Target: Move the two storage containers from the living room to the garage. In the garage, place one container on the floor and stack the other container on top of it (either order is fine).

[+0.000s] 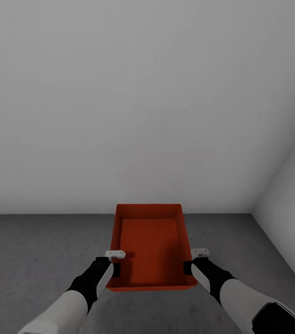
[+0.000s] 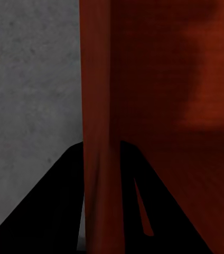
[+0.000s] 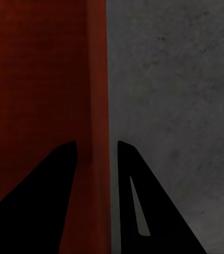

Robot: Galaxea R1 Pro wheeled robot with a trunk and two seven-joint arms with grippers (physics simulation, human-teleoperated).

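Head view: storage container (image 1: 150,246) at lower centre, above concrete floor (image 1: 27,250), both side walls gripped.
Left gripper (image 2: 102,180): jaws clamp its wall.
Right gripper (image 3: 97,180): jaws clamp the opposite wall.

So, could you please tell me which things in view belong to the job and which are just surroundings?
Belongs to the job:
- storage container, red-orange, its side walls clamped by both end effectors
- left end effector on its left wall
- right end effector on its right wall
- concrete floor, where it goes

Just surroundings:
- pale grey walls; nothing loose lies about
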